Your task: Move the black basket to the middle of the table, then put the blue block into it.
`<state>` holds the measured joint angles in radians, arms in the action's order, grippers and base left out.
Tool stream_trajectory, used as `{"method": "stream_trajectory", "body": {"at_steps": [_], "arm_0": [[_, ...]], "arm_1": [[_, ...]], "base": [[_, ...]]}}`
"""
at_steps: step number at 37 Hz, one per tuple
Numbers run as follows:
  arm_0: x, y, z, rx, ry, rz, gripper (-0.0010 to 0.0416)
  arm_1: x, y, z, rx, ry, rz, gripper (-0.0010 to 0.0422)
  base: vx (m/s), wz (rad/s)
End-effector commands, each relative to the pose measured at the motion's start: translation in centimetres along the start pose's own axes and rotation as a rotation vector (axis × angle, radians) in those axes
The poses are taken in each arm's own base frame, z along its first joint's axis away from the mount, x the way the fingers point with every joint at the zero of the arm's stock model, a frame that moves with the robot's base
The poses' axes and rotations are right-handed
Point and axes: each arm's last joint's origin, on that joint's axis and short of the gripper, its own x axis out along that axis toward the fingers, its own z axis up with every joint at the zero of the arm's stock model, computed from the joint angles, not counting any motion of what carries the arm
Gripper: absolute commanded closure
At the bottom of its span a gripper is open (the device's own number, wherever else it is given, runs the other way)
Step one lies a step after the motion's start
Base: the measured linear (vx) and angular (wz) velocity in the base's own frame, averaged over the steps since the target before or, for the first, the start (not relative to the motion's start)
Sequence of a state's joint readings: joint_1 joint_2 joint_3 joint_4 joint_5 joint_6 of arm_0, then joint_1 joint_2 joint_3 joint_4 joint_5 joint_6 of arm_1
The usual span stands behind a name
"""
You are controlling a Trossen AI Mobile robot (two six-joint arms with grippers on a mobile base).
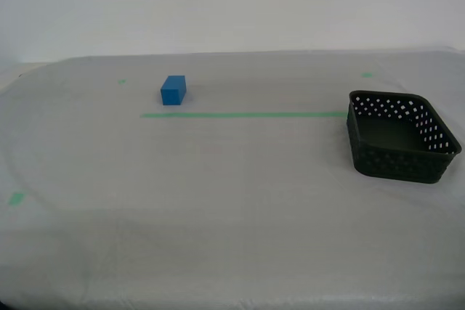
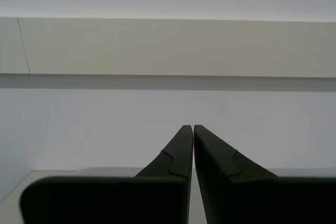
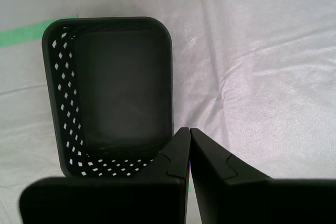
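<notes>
Basket [image 1: 401,136] at exterior view's right edge of table [image 1: 218,201], empty | likely light, stiff perforated plastic; grip a wall rim | my first gripper [image 3: 189,132] above it, jaws together, empty | my second gripper [image 2: 193,129] likewise closed | blue block [image 1: 173,90] upper left of exterior view.

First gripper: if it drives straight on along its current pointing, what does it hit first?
Probably the black basket: my first gripper, jaws shut, points down at its near rim. It could just miss onto the table cloth beside it; depth is unclear.
</notes>
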<state>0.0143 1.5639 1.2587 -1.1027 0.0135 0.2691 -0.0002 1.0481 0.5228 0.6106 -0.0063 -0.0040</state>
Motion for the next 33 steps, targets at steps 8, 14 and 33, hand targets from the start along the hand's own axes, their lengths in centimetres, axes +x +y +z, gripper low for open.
{"method": "stream_trajectory", "body": {"at_steps": [8,14,33], "arm_0": [[0.4,0.0,-0.1,0.042,0.004,-0.009,0.0403],[1.3,-0.1,-0.3,0.053,-0.001,-0.007,0.0403],[3.3,-0.2,-1.1,0.026,0.019,0.008,0.0311]], "arm_1": [[0.0,0.0,0.1,0.001,-0.005,0.0,0.0412],[0.0,0.0,0.1,0.001,-0.005,0.001,0.0412],[0.0,0.0,0.1,0.002,-0.005,0.0,0.0412]], "base": [[0.0,0.0],[0.0,0.0],[0.0,0.0]]}}
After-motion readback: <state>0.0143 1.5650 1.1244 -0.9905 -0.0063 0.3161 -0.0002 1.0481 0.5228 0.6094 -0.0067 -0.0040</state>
